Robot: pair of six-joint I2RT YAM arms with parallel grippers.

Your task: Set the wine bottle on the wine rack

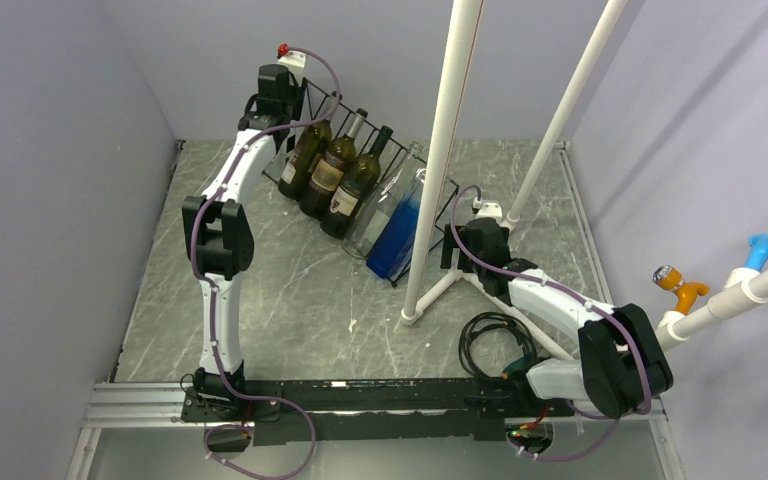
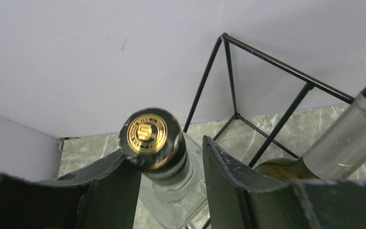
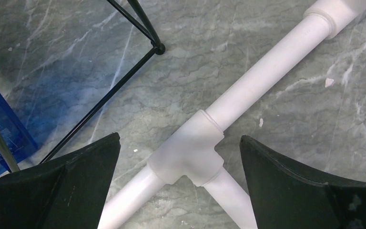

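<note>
Bottle neck (image 2: 148,136) between parted left pincer (image 2: 167,150) fingers.

Grey marbled table (image 1: 260,290) — bearing the wine rack (image 2: 276,62), white pipe stand (image 3: 186,160), coiled cable (image 1: 467,345).

Left arm (image 1: 222,215) is stretched way out from its base at 7 o'clock up toward 12, with the wrist tipped over at the far end. Left claw (image 2: 167,152) has its jaws parted about halfway. Right arm (image 1: 560,300) sits folded low, elbow out at 4 o'clock, forearm running toward 10. Right claw (image 3: 179,138) points down, jaws spread wide
</note>
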